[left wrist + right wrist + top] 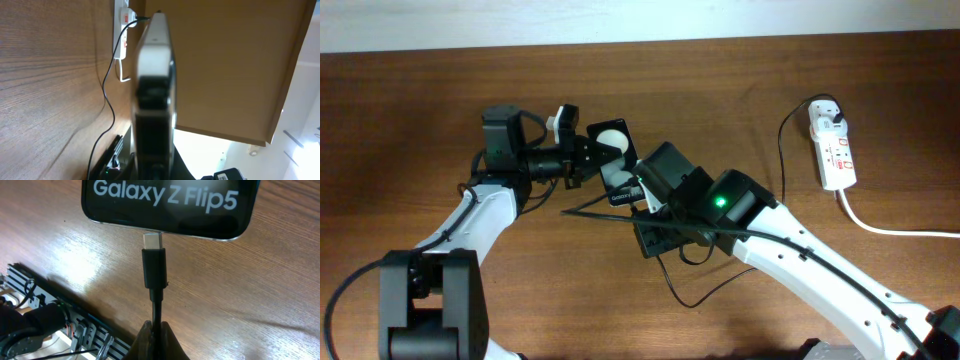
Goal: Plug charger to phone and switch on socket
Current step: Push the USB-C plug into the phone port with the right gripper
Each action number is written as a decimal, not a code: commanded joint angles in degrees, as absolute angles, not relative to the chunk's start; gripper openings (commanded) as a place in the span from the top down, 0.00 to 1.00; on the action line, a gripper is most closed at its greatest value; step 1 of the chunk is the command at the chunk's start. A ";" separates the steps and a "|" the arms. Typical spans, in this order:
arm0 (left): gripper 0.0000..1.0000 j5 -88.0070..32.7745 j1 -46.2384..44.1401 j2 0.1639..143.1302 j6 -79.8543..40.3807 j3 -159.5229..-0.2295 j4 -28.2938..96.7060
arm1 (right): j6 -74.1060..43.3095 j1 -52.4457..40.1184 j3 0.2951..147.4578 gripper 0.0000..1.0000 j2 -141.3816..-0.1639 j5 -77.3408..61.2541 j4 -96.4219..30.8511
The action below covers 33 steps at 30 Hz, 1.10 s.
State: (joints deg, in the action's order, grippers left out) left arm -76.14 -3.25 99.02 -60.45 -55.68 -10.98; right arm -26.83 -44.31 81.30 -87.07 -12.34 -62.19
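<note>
My left gripper (588, 152) is shut on the phone (612, 150), holding it flat above the table; in the left wrist view the phone (156, 50) shows edge-on. My right gripper (156, 337) is shut on the charger cable (154, 275) just behind the connector. The metal tip (153, 241) meets the phone's bottom edge (167, 205), with most of the metal still showing. The socket (833, 148) lies at the far right with the charger's white plug (828, 115) in it. It also shows in the left wrist view (121, 30).
The black cable (782, 150) runs from the plug down across the table and loops under my right arm (790, 245). The socket's thick white cord (890, 228) trails off to the right edge. The dark part beneath my right wrist is part of my gripper.
</note>
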 commanded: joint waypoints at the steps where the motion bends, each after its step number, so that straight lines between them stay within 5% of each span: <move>1: 1.00 -78.72 -3.31 98.78 -59.29 -56.62 -11.29 | -27.59 -44.62 80.99 0.96 -87.61 -12.82 -61.89; 25: 1.00 -88.60 -3.38 98.78 -53.65 -56.51 -11.31 | -29.45 -44.62 80.99 0.95 -87.66 -9.39 -54.33; 29: 1.00 -85.56 -3.38 98.78 -53.71 -56.51 -11.31 | -29.47 -44.62 80.99 0.63 -87.66 -9.85 -54.63; 33: 1.00 -78.70 -3.36 98.78 -55.90 -56.51 -11.31 | -29.52 -44.64 80.99 0.63 -87.88 -12.05 -55.64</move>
